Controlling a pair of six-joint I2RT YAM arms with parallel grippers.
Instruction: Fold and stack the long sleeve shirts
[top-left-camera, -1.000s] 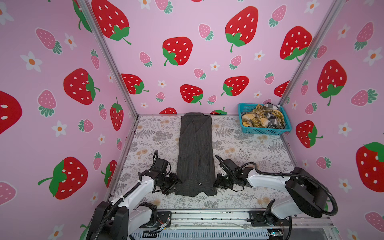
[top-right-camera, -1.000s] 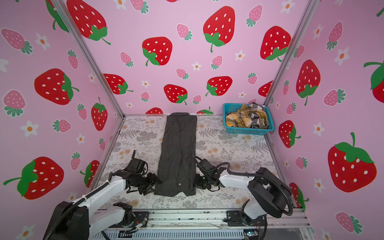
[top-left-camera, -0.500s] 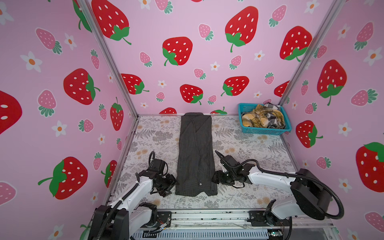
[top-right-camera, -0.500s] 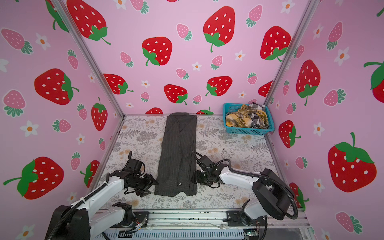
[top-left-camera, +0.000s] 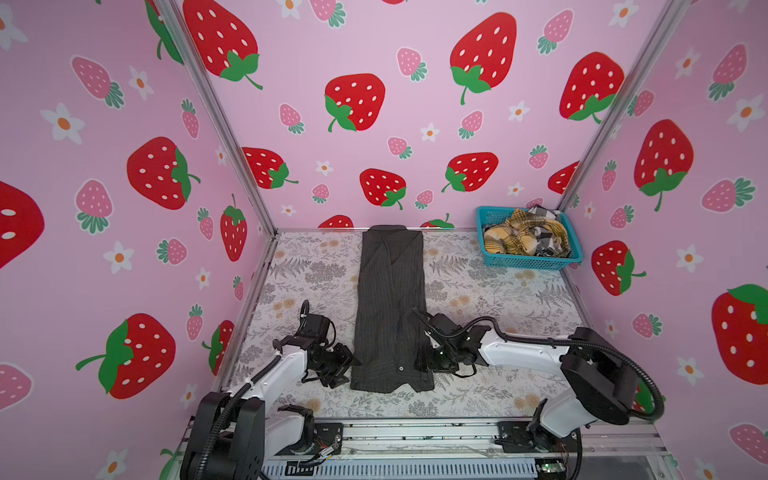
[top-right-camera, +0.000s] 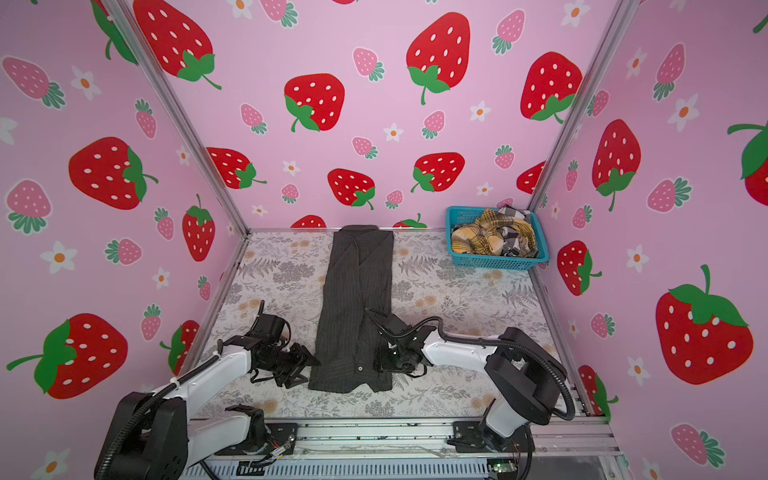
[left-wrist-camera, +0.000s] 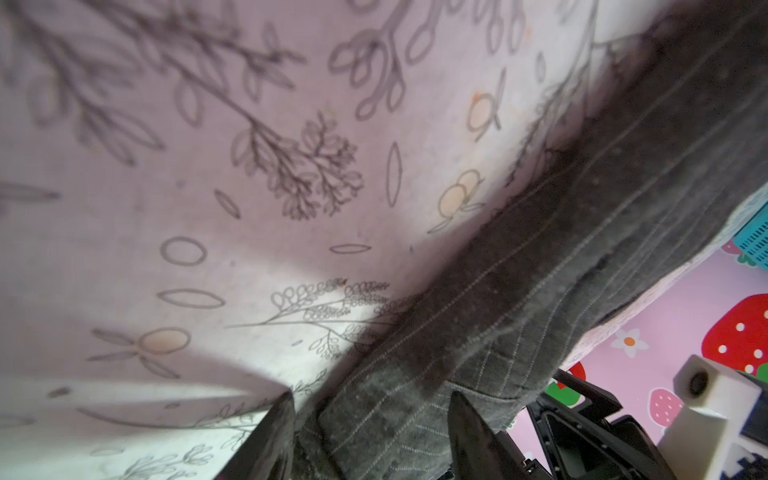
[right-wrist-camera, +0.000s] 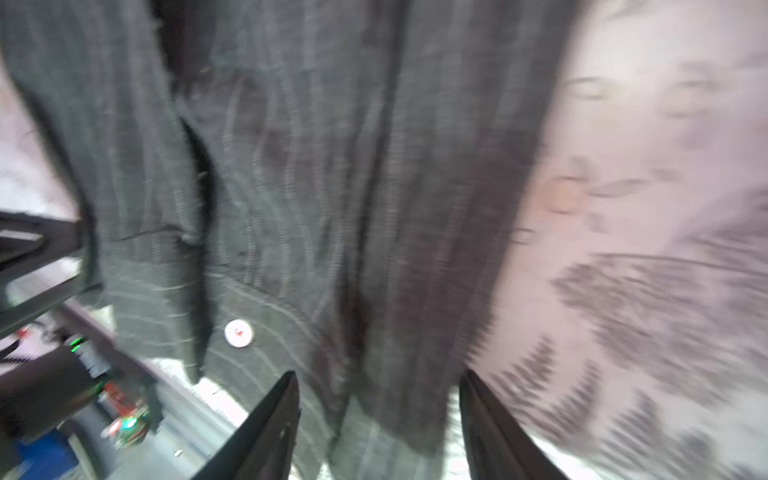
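The dark pinstriped shirt (top-left-camera: 390, 299) lies on the table (top-left-camera: 490, 307) as one long narrow strip, its hem end between the two claws. The left claw (left-wrist-camera: 370, 411) is spread, with the shirt's side edge lying between its fingers and not yet pinched. The right claw (right-wrist-camera: 378, 390) is likewise spread astride the opposite edge, a button (right-wrist-camera: 238, 332) just beyond its fingertips. Judgement: the step in hand is gripping both hem corners for a lengthwise fold. Each claw should close on every layer at its edge, level with the other, then lift and carry evenly so the strip does not skew. Nothing lies on the strip ahead of the claws. Far beyond the right claw, a basket (top-left-camera: 528, 262) holds the yellow plaid shirt (top-left-camera: 511, 241) and the checked shirt (top-left-camera: 544, 216), crumpled and unfolded, well clear of the fold path.
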